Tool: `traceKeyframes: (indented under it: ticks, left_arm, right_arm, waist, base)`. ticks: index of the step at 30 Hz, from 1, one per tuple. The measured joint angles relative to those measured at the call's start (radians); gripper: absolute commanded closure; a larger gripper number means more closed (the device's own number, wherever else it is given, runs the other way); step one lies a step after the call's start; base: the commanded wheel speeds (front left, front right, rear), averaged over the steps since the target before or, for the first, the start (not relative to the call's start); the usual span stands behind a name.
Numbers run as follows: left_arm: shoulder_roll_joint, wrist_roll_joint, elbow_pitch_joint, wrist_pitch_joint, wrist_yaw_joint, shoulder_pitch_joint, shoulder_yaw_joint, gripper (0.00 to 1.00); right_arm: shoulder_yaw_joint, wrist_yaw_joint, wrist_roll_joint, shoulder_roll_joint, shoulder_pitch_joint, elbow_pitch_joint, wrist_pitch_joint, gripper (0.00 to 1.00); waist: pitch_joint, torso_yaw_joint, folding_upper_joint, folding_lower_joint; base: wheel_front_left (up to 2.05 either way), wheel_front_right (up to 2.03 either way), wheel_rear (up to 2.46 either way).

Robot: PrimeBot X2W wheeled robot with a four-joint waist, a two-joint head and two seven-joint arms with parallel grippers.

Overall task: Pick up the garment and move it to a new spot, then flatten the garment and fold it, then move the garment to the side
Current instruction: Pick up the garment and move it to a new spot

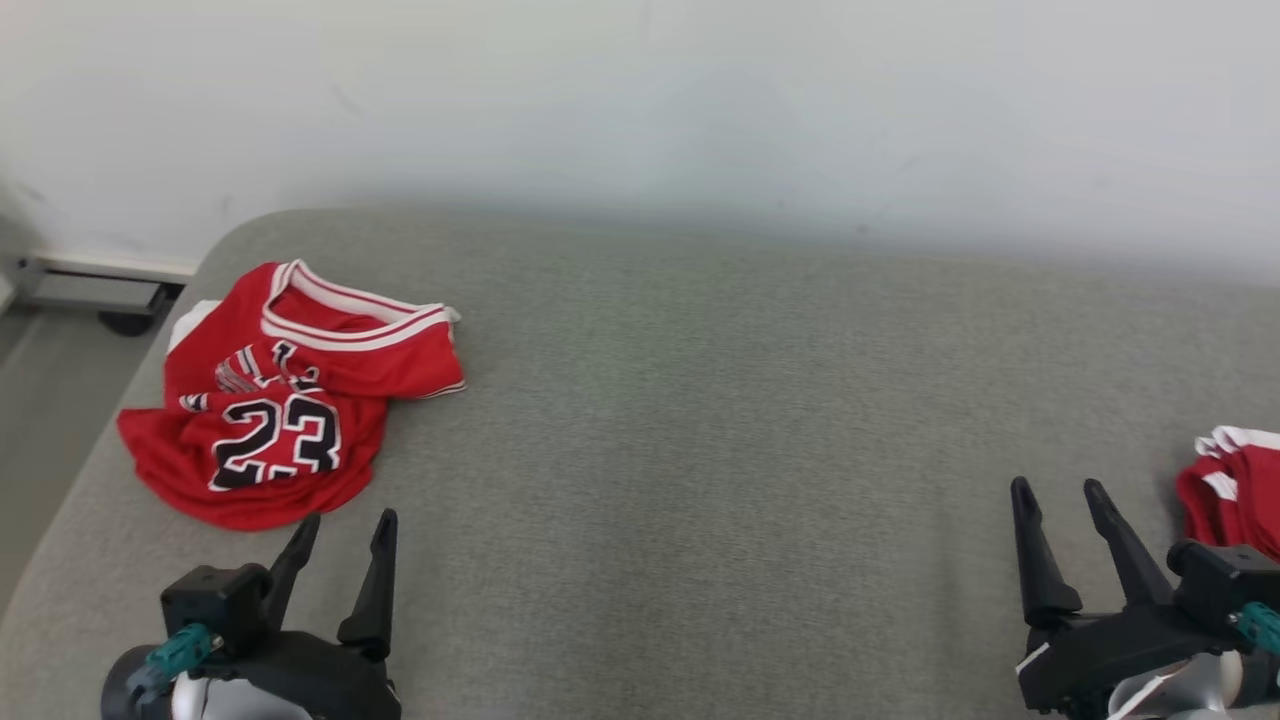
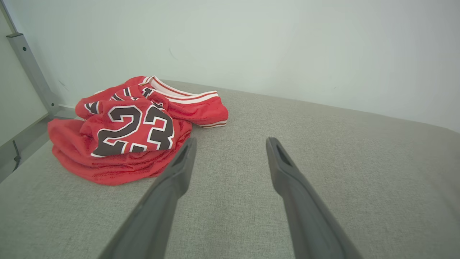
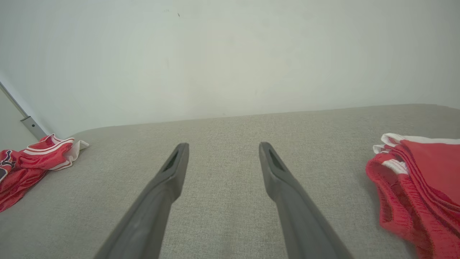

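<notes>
Grey table (image 1: 700, 420) holds crumpled red jersey (image 1: 270, 400) near open left claw (image 1: 345, 530).

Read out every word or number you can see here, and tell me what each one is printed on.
"23": black numerals edged in white, on the crumpled red jersey at the left of the grey surface.
Lettering above the number on the same jersey: folded into the creases, not readable.
Red and white garment at the right: no text shows.
</notes>
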Motion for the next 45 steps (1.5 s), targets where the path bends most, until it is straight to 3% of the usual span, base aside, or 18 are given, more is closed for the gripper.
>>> traceKeyframes:
  ticks: [14,25,37,45]
  left_arm:
    - [0.008,0.011,-0.028,-0.019,0.001,0.135,0.118,0.00]
    - [-0.015,0.032,-0.046,-0.031,0.001,0.142,0.176,0.00]
    - [-0.029,0.051,-0.053,-0.007,0.000,0.125,0.138,0.00]
    - [-0.078,0.029,0.066,0.114,-0.055,-0.125,0.073,0.00]
  right_arm:
    - [0.103,0.011,0.000,0.002,-0.064,0.028,0.010,0.00]
    - [0.133,0.019,0.001,0.001,-0.141,0.053,0.011,0.00]
    - [0.148,0.022,0.001,0.001,-0.136,0.059,0.009,0.00]
    - [0.145,0.022,-0.002,-0.012,-0.126,-0.031,0.008,0.00]
  waist:
    - [0.003,0.179,0.0000,0.0000]
    - [0.033,0.316,0.0000,0.0000]
    - [0.051,0.339,0.0000,0.0000]
    - [0.100,0.334,0.0000,0.0000]
  base:
    - [0.00,0.00,0.00]
    - [0.00,0.00,0.00]
    - [0.00,0.00,0.00]
    - [0.00,0.00,0.00]
